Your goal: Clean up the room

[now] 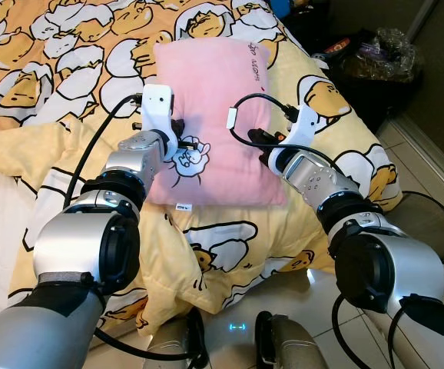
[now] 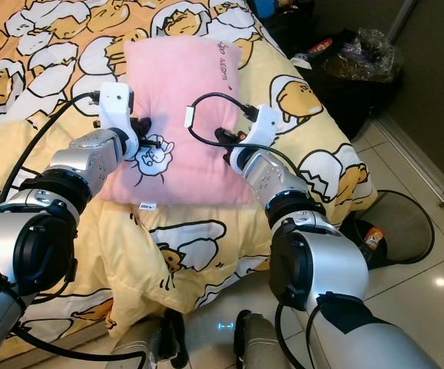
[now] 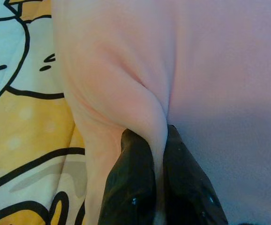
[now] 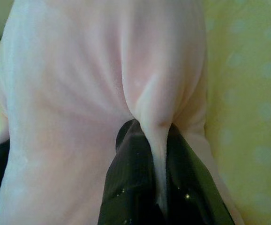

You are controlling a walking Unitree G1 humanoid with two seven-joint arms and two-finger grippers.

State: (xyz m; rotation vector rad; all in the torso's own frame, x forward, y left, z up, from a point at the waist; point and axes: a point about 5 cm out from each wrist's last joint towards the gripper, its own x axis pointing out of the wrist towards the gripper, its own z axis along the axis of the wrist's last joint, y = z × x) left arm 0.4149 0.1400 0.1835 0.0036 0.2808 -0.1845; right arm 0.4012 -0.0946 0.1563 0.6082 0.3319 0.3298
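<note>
**Both grippers clamped on the pillow**

You have the pink pillow [image 1: 214,115] at upper centre of the head view, lying on the yellow cartoon-print duvet [image 1: 230,246]. Your left gripper [image 3: 158,154] pinches a fold of fabric at the pillow's left edge, fingers closed tight on it. Your right gripper [image 4: 159,140] pinches a fold at the pillow's right edge the same way. A dark bag [image 1: 379,65] sits at upper right, on the floor beside the bed.

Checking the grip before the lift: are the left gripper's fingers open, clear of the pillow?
No, the left gripper is shut, pinching a fold of the pink pillow.
</note>
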